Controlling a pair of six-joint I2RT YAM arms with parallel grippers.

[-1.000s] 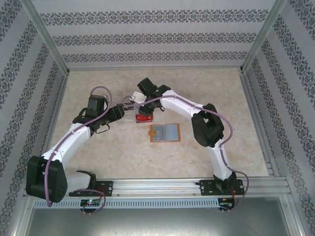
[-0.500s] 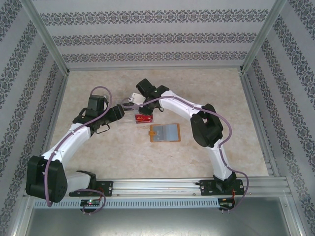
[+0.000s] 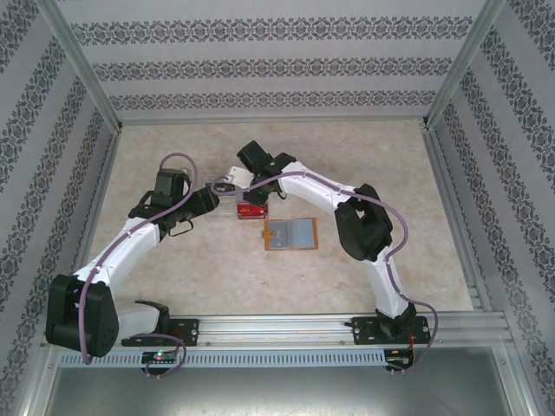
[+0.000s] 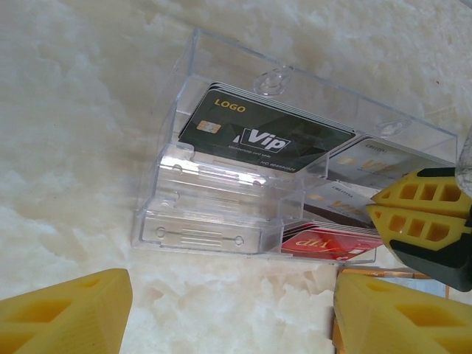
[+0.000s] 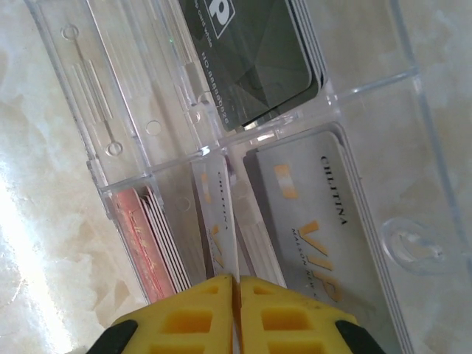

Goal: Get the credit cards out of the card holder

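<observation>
While left fingers (image 4: pixel 66 310) gape, ribbed yellow right fingers (image 5: pixel 184 321) pinch a thin white card (image 5: pixel 221 221).

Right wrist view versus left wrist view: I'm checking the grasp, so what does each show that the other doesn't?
Right wrist: the right gripper pinching a pale card that stands on edge. Left wrist: the left gripper open, short of the box, and the right gripper's fingers from the side. Both: the clear box, black VIP card, red cards, silver cards.
</observation>
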